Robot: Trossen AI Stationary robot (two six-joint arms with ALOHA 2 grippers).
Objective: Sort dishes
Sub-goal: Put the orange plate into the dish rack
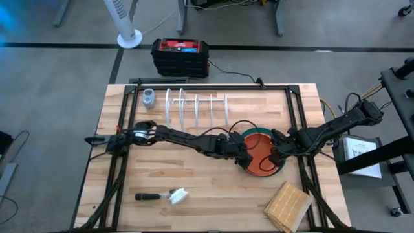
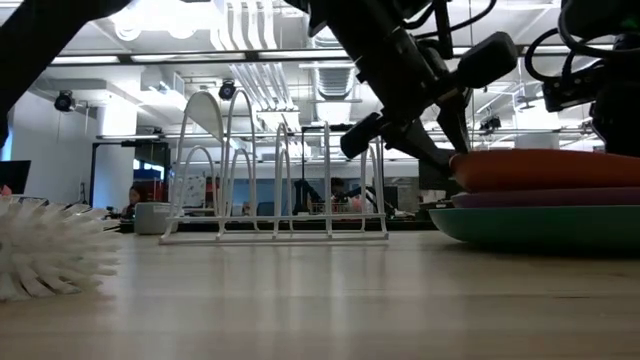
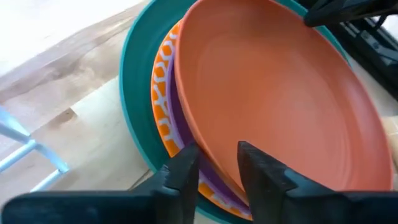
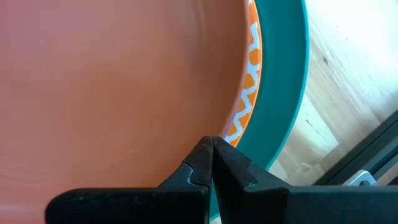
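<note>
Wooden bench (image 1: pixel 194 175) carries the stack at the high view's lower right. Left fingers (image 3: pixel 252 168) straddle the orange plate (image 3: pixel 273 99) rim, narrowly apart; right gripper (image 4: pixel 211 163) rests shut on it. Best squeeze only that rim, clear of the purple plate (image 3: pixel 186 140) and teal plate (image 3: pixel 134 81).

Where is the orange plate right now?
In the high view, the orange plate tops the stack on the teal plate, right of centre, between both pincers.
</note>
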